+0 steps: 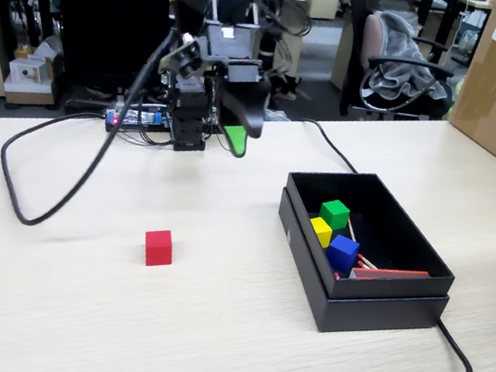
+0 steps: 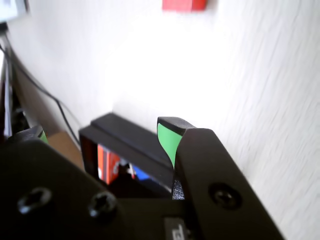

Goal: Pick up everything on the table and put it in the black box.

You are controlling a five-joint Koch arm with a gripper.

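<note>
Your gripper (image 1: 234, 135) hangs above the table (image 1: 206, 330) with nothing between its jaws, and they stand apart: in the wrist view one green-lined fingertip (image 2: 168, 137) sits at centre and the other shows only as a sliver at the left edge, so the gap looks fairly wide, though most of that second jaw is cut off.

In the fixed view the red cube (image 1: 158, 247) lies alone on the bare wood, below and a little left of your gripper, well apart from it. The wrist view catches it at the very top edge, ahead of the fingertips.

The black box (image 1: 357, 302) sits to the right of your gripper and nearer the camera in the fixed view. Inside it are the green cube (image 1: 334, 213), the yellow cube (image 1: 320, 231) and the blue cube (image 1: 342, 253), close together near its left wall, with a few matchsticks (image 1: 368, 262) beside them.

A black cable (image 1: 47, 201) loops over the table left of the gripper.
</note>
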